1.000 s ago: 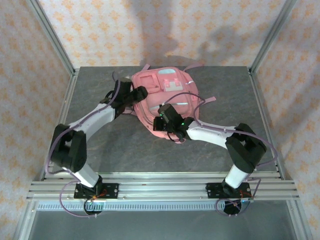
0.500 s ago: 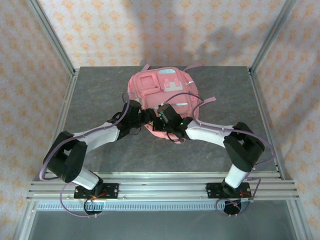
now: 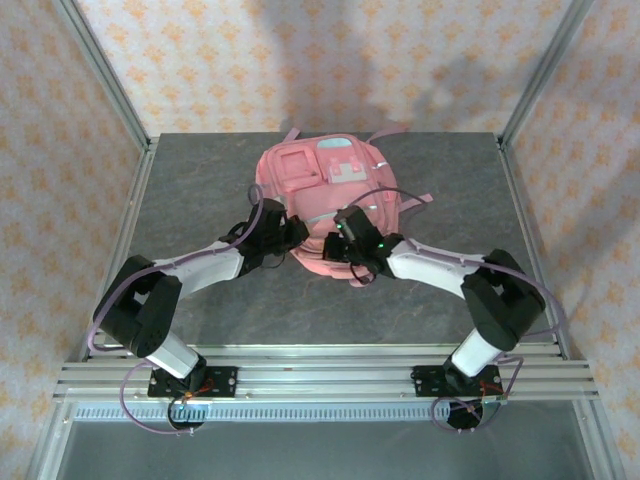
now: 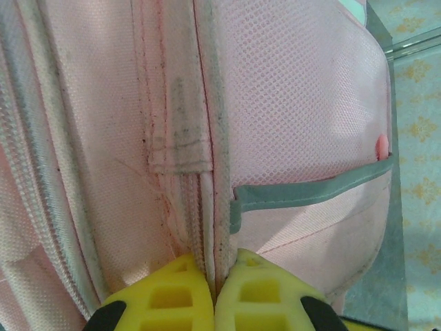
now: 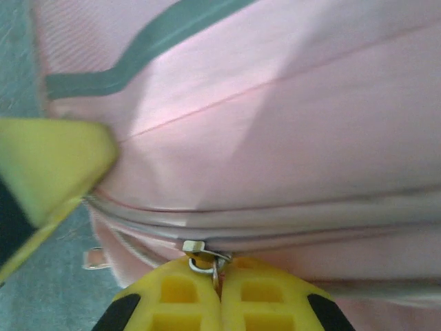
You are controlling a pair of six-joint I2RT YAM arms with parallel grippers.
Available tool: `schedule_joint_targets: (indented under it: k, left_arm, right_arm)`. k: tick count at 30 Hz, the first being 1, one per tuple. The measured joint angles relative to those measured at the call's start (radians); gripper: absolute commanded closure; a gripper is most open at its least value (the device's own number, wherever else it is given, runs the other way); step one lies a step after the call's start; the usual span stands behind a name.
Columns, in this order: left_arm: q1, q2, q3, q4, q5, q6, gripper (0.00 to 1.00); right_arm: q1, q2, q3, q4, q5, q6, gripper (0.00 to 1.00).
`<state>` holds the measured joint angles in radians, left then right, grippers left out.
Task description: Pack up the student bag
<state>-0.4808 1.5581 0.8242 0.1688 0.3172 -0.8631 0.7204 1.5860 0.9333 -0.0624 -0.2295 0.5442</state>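
Top external view: the pink student bag (image 3: 325, 190) lies front pockets up on the grey table (image 3: 180, 190), at the centre of the frame just above the middle. Both arms reach to its lower edge. The left gripper (image 3: 288, 235) meets the bag at lower left and the right gripper (image 3: 345, 232) at lower centre, the two near each other.

Left wrist view: the jaws are pressed together on a seam (image 4: 207, 207) of the bag's fabric. Right wrist view: the jaws are clamped on the small metal zipper pull (image 5: 204, 261) at bottom centre. The zip line (image 5: 289, 221) running across the frame looks closed.

The task appears to stand at the zip, with one gripper bracing fabric and the other placed to draw the slider. Whether anything is packed inside cannot be told, nor whether this zip is about to be opened or has just been shut.
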Motion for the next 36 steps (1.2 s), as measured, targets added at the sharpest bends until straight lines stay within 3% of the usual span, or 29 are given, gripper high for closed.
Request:
schedule_joint_targets:
  k: [6,12,20,21,23,25,30,36]
  left_arm:
    - [0.013,0.0,0.002,0.001,0.05,0.008,1.0]
    - [0.051,0.017,0.072,-0.061,0.103,0.047,1.0]
    - [0.119,0.14,0.29,-0.224,0.124,0.137,1.0]
    - [0.131,0.156,0.322,-0.241,0.118,0.15,0.94]
    - [0.15,0.177,0.369,-0.259,0.1,0.166,0.7]
    - [0.166,0.18,0.389,-0.246,0.056,0.165,0.58]
    - [0.2,0.086,0.304,-0.179,-0.012,0.142,0.54]
    - [0.121,-0.063,0.08,-0.098,-0.042,0.065,0.48]
  right_arm:
    - [-0.078,-0.101,-0.081,-0.003,-0.003,-0.022,1.0]
    - [-0.095,-0.153,-0.107,-0.008,0.031,-0.029,1.0]
    - [0.001,-0.139,-0.093,0.04,0.089,-0.004,1.0]
    - [0.018,-0.118,-0.069,0.041,0.092,0.003,1.0]
    - [0.041,-0.07,-0.02,0.045,0.091,0.01,1.0]
    - [0.058,-0.02,0.025,0.053,0.074,0.017,1.0]
    - [0.078,0.059,0.079,0.057,0.026,0.026,1.0]
    - [0.077,0.068,0.08,0.06,0.017,0.028,1.0]
